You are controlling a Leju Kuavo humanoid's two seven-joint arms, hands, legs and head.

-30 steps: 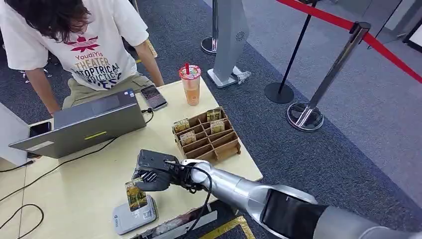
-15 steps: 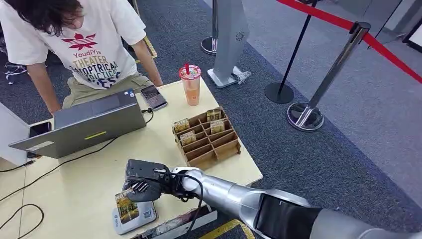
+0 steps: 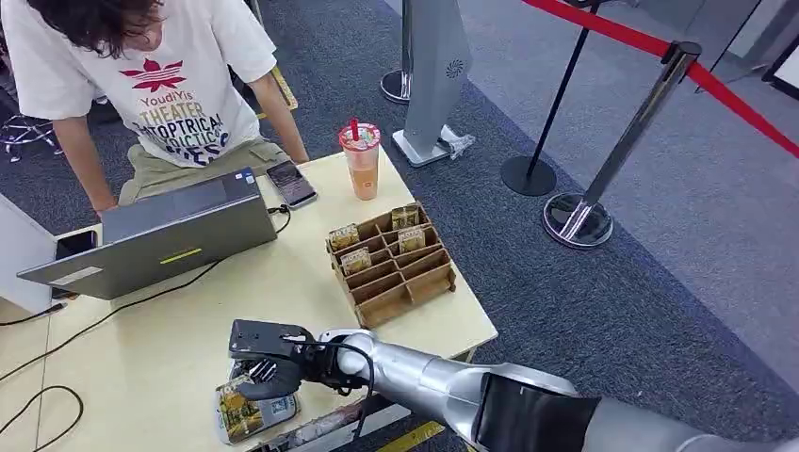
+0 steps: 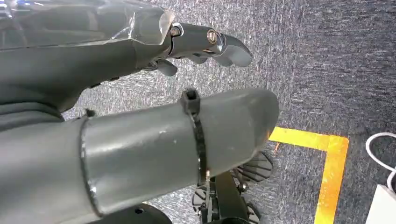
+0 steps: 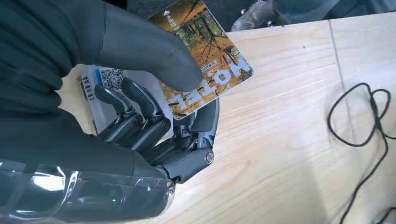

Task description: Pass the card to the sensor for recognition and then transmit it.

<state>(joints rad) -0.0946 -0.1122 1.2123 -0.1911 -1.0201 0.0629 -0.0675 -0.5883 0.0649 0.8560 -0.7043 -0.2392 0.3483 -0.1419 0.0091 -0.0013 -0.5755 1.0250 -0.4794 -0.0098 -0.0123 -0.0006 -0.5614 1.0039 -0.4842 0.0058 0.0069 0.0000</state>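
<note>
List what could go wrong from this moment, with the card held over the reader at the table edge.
1. The right hand pinches the card by one end only, so it might slip or twist when pressed to the sensor.
2. The sensor sits close to the table front edge; a downward push could nudge it off.
3. A black cable lies nearby and may snag the hand as it withdraws.

the table (image 3: 170,358) looks like pale wood with a smooth, matt, grained top. the card (image 5: 205,56) seems glossy printed plastic or coated paper. the right hand (image 5: 154,135) is dark matt plastic and metal, its cover clear and shiny. the arm (image 3: 424,372) is brushed silver metal. the organizer (image 3: 391,259) looks like brown cardboard or thin wood. the floor (image 3: 660,217) is rough grey carpet.
</note>
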